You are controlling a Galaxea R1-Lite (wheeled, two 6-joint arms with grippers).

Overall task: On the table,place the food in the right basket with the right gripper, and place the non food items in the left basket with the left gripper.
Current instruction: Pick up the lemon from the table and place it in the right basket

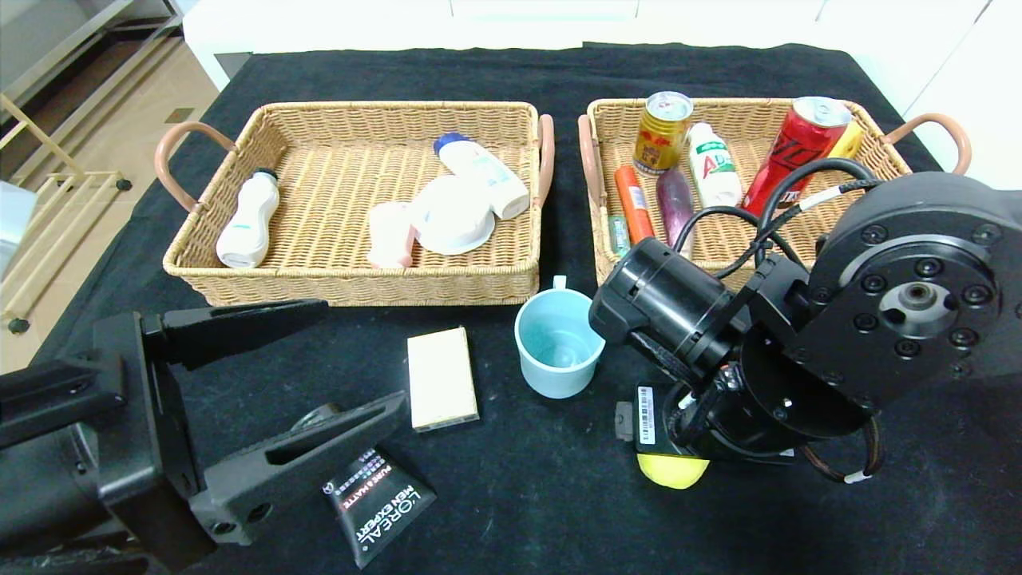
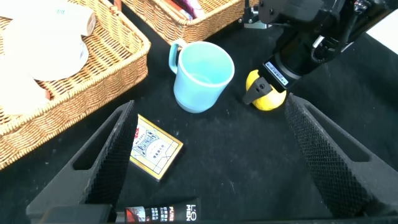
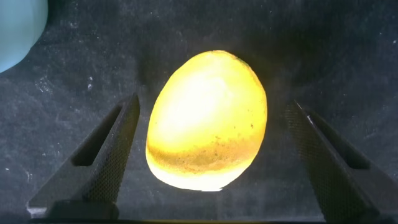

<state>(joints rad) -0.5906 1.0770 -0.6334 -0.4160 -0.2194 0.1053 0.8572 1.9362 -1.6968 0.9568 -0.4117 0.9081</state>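
Head view: right gripper (image 1: 675,459) lowered over lemon (image 1: 672,470) on the near table (image 1: 559,495), right basket (image 1: 878,152) well behind; left gripper (image 1: 319,375) parked wide near the tube (image 1: 379,503). Left wrist view: lemon (image 2: 266,93) beside the blue cup (image 2: 200,74). Right wrist view: lemon (image 3: 208,118), yellow, oval, lightly speckled, lies between wide fingers (image 3: 99,165), untouched; judged pre-grasp, closing comes next.

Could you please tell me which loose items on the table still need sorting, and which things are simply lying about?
Still to sort:
lemon, between the open right gripper fingers
blue mug
card box
L'Oreal tube, near the open left gripper

Lying about:
nothing seen; the rest already sits in the left basket or right basket
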